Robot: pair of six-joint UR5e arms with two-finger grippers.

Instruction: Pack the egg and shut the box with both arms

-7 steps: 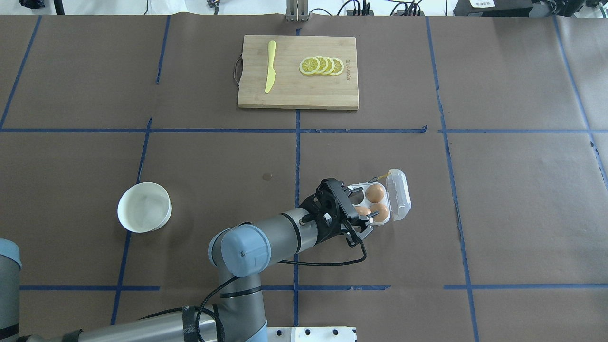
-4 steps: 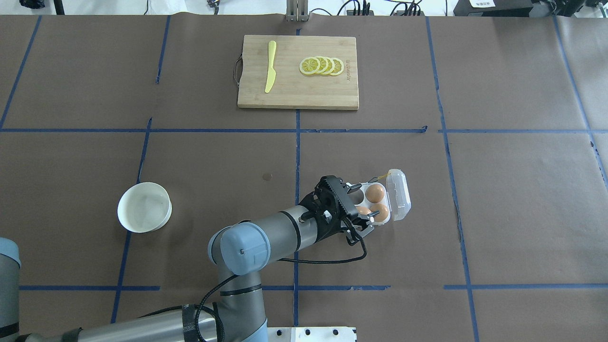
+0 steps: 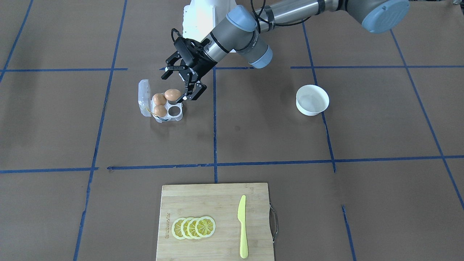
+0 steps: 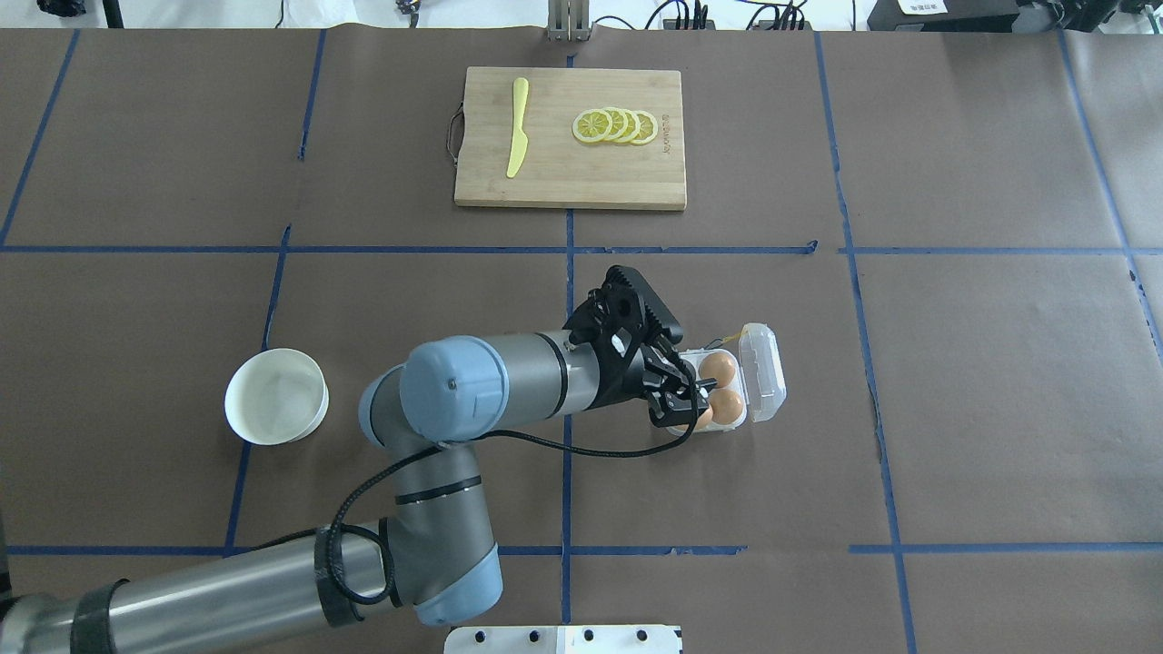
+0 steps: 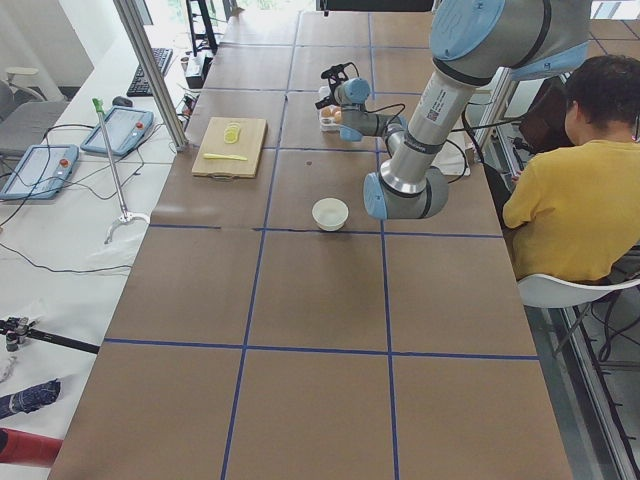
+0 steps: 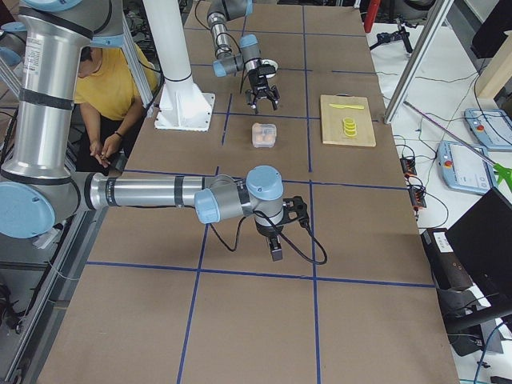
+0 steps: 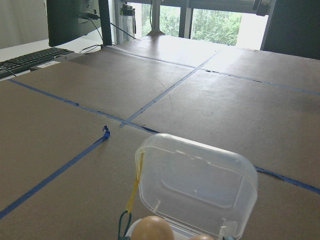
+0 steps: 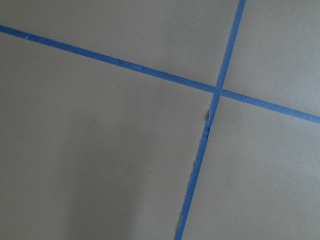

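Silver-grey jointed left arm extends over the brown-papered desk to the small clear plastic four-cell egg box; its black two-finger left hand hangs just above the box's robot-side edge, fingers spread wide apart, clasping nothing; the smooth light-brown egg sits at the cell nearest that hand, just beside one fingertip; two further brown eggs occupy the cells along the hinge side; the fourth cell holds no egg; the hinged clear lid stands upright and open, a thin yellow band running down from its corner; the right hand shows only in the side view, pointing down at the desk, well apart from the box; whether its fingers are apart or together cannot be told; round white bowl, wooden cutting board bearing a yellow plastic knife and lemon slices, all well apart from the box
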